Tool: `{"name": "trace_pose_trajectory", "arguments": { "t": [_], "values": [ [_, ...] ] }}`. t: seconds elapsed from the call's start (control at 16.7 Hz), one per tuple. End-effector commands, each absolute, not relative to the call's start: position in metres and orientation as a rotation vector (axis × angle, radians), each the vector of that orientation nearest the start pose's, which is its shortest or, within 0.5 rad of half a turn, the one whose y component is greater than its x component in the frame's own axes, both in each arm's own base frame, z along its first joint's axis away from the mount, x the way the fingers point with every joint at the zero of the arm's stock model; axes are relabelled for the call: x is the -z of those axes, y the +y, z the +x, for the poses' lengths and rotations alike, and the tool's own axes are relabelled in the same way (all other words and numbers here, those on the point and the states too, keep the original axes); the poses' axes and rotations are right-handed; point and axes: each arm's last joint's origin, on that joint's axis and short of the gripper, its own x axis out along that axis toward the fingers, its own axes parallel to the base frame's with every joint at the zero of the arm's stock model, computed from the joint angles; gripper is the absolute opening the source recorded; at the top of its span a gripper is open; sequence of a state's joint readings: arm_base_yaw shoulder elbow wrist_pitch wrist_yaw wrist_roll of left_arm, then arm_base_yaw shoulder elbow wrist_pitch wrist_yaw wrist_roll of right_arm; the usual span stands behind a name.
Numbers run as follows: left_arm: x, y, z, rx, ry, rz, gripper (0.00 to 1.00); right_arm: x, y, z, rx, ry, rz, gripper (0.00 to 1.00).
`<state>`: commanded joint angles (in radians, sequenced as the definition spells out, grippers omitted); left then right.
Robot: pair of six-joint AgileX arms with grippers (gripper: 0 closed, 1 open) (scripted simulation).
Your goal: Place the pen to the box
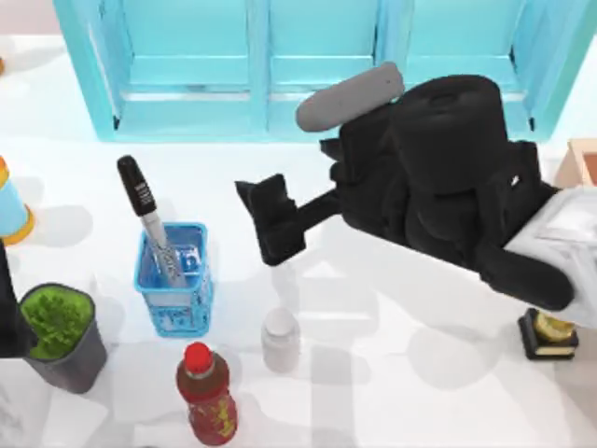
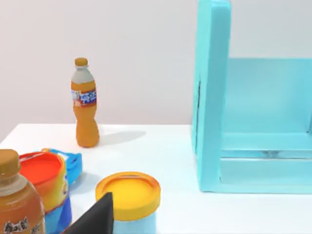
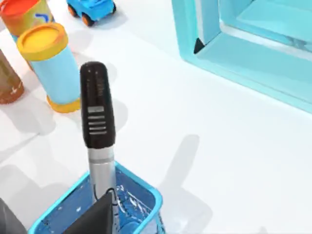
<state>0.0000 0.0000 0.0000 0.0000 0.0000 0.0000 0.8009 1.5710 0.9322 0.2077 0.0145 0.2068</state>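
Pen: I see the slim pen with the black cap and grey-silver barrel (image 1: 149,224) standing tilted in the small blue mesh basket (image 1: 174,289), cap leaning toward the table's left. Small white bars mark the cap; I can't read them as words.
Box: the peach-tan box with the reddish-brown inside (image 1: 580,161) sits at the table's right edge, well apart from the pen.
Right gripper: my right gripper (image 1: 266,222) hangs just right of the basket, not touching the pen; whether its fingers are parted or closed I cannot tell.
Left arm: parked at the table's left edge beside the dark grey cup of green stuff (image 1: 62,334).
Labels: the orange drink bottle (image 2: 85,110) carries a blue label with white characters I can't read.
Backdrop: the big turquoise cabinet (image 1: 317,65) stands along the far edge.
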Motion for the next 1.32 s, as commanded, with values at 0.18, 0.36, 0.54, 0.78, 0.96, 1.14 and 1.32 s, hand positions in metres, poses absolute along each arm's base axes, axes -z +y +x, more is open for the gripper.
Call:
{"name": "trace_pose_trajectory", "arguments": {
  "t": [0.18,0.36,0.54,0.78,0.96,1.14,1.32],
  "values": [
    [-0.160,-0.001,0.106,0.000,0.000,0.000,1.00,-0.194,0.297,0.239,-0.804,0.560,-0.034,1.00],
    [-0.160,-0.001,0.106,0.000,0.000,0.000,1.00,-0.172,0.319,0.233,-0.833,0.613,-0.067,1.00],
    [-0.160,-0.001,0.106,0.000,0.000,0.000,1.00,-0.170,0.321,0.232,-0.836,0.620,-0.071,1.00],
    [-0.160,-0.001,0.106,0.000,0.000,0.000,1.00,-0.169,0.321,0.236,-0.833,0.619,-0.070,1.00],
    [-0.160,-0.001,0.106,0.000,0.000,0.000,1.00,-0.162,0.334,0.250,-0.836,0.619,-0.070,1.00],
    [-0.160,-0.001,0.106,0.000,0.000,0.000,1.00,-0.147,0.353,0.268,-0.835,0.619,-0.071,1.00],
    [-0.160,-0.001,0.106,0.000,0.000,0.000,1.00,-0.129,0.372,0.282,-0.830,0.618,-0.070,1.00]
  ]
}}
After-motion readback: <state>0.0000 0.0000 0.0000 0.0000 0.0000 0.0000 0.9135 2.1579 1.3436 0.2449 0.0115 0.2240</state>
